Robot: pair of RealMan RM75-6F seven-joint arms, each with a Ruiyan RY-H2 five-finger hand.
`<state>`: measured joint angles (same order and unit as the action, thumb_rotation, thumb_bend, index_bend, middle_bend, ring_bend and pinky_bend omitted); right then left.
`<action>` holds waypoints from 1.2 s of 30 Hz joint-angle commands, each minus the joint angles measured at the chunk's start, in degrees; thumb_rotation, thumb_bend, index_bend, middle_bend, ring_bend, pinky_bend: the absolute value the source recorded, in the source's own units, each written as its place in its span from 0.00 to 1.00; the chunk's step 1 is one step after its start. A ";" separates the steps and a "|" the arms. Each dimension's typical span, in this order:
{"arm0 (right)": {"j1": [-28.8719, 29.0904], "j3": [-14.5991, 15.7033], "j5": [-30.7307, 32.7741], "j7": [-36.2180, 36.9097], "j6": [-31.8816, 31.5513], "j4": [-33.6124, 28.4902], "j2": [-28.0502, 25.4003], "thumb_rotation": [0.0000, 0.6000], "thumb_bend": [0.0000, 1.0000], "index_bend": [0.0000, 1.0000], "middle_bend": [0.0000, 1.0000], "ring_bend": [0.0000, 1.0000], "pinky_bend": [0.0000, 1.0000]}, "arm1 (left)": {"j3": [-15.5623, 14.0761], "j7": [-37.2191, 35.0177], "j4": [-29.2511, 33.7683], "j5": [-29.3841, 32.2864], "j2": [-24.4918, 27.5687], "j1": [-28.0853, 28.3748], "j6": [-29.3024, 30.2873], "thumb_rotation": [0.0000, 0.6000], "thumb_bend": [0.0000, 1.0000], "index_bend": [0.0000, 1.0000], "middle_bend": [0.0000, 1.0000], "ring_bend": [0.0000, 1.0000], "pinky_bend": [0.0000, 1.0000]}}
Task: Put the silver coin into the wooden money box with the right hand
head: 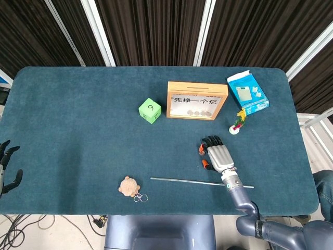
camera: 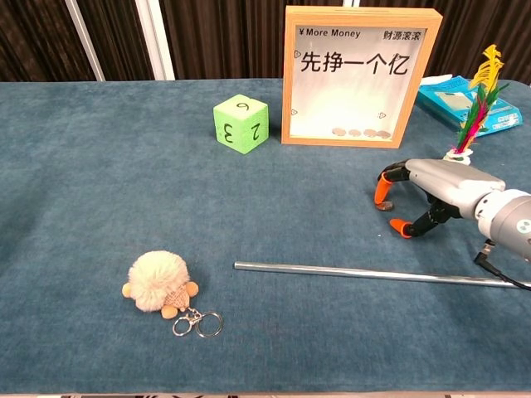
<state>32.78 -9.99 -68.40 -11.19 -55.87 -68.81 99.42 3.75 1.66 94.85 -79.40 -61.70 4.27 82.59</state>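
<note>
The right robot hand (camera: pixel 415 199) arches over the silver coin (camera: pixel 383 206), fingertips touching it on the surface (head: pixel 78 130), not yet lifted. Carrying it to the wooden money box (head: pixel 196 100) remains. The left robot hand (head: pixel 7 167) hangs open off the edge. Blue cloth covers the surface; dark curtains behind.

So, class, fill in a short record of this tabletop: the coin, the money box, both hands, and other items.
coin: small silver coin on the cloth, under the right hand's orange fingertip
box: wooden framed money box, upright, coins visible inside
right hand: arched over the coin, grip not clear
left hand: at the table's left edge, holding nothing
others: green foam die, metal rod, fluffy keychain
</note>
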 commanded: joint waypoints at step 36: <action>0.90 -3.07 0.77 4.52 -1.79 4.31 3.07 1.00 0.47 0.71 0.17 0.10 1.00 | -0.12 0.40 0.49 0.54 0.29 0.09 -0.57 1.00 0.44 0.19 0.01 0.00 0.13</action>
<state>33.69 -13.02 -67.61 -6.68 -57.61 -64.42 102.56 3.63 2.05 95.33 -78.86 -61.41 4.36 82.03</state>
